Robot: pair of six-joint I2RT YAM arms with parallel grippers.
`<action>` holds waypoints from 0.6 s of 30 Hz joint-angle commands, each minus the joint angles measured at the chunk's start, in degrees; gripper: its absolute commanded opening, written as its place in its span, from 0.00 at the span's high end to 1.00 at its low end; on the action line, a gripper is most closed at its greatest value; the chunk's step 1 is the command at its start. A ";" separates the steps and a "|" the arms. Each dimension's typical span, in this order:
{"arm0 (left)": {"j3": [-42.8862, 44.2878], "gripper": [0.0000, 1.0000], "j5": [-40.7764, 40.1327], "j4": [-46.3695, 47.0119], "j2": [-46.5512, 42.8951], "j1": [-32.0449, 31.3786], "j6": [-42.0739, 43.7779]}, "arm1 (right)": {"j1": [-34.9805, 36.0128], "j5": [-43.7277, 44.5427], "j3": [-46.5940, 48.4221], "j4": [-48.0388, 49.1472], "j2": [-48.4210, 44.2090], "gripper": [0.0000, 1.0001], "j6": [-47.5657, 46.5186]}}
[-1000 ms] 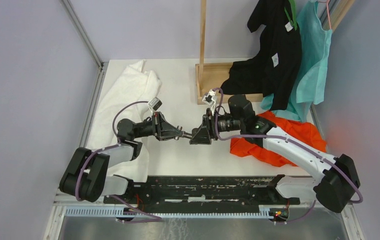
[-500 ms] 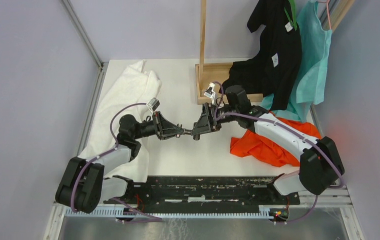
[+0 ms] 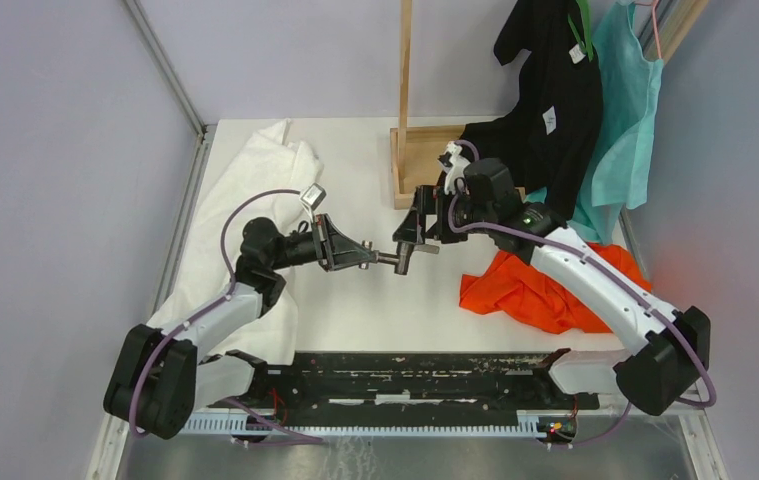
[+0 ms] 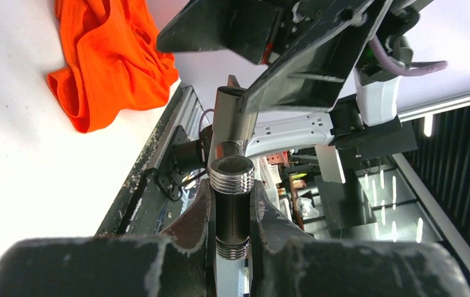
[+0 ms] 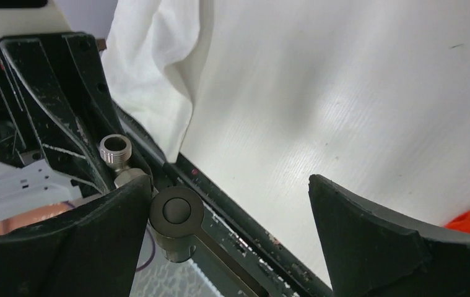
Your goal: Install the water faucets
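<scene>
A water faucet is gripped tight in the left pincer point(image 3: 363, 257) by the dark threaded tube, held up in the air over the middle of the worktop point(image 3: 355, 150). Right pincer point(image 5: 229, 204) is spread wide open around the far end, with one finger point(image 5: 108, 235) parked just beside the round brown cap. Orange cloth point(image 3: 540, 290) is seen lying toward the right edge.

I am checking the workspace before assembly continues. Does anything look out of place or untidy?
Yes: clothing unrelated to the job lies on the table. A crumpled orange garment sits under the right arm, and a white cloth is heaped along the left edge. The faucet in the left hand looks intact.
</scene>
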 commanded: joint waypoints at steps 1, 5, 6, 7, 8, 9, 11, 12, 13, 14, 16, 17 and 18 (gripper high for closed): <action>3.76 0.97 3.04 -1.45 -3.01 -0.26 5.32 | -1.06 13.01 4.44 -4.09 -3.99 0.00 -4.29; 5.12 0.97 3.12 -3.76 -2.70 -0.29 6.12 | -1.06 11.88 3.61 -1.15 -8.35 0.00 -6.48; 5.61 0.97 2.78 -4.73 -2.54 -0.29 6.29 | -0.95 10.14 2.55 1.53 -10.53 0.00 -8.59; 6.21 0.97 2.37 -5.98 -2.19 -0.30 6.42 | -0.91 7.97 0.77 5.42 -13.11 0.00 -11.01; 6.88 0.97 2.15 -6.65 -1.72 -0.30 6.17 | -0.88 7.43 -1.68 8.98 -15.93 0.00 -13.46; 7.50 0.97 1.84 -6.75 -1.26 -0.32 5.65 | -0.81 8.00 -4.21 12.33 -18.90 0.00 -15.78; 8.91 0.97 1.01 -8.50 -0.26 -0.28 4.75 | -0.47 7.30 -9.40 17.70 -23.60 0.00 -22.65; 10.41 0.97 0.50 -11.37 0.55 -0.23 5.01 | 0.38 5.79 -10.08 17.94 -25.11 0.00 -29.29; 11.55 0.97 0.37 -14.22 1.33 -0.09 5.23 | 1.71 5.19 -10.17 17.14 -26.70 0.00 -35.31; 12.39 0.97 0.48 -16.37 2.25 0.19 5.19 | 3.48 6.37 -10.35 16.11 -27.88 0.00 -40.53; 13.09 0.97 1.33 -16.75 3.99 0.96 3.10 | 7.75 10.52 -10.63 14.32 -29.61 0.00 -49.81; 13.15 0.97 1.86 -15.39 4.81 1.32 1.42 | 9.62 12.03 -10.23 12.89 -29.68 0.00 -53.47; 13.22 0.97 2.31 -13.64 5.47 1.83 -0.49 | 11.14 13.53 -8.84 9.66 -29.19 0.00 -56.78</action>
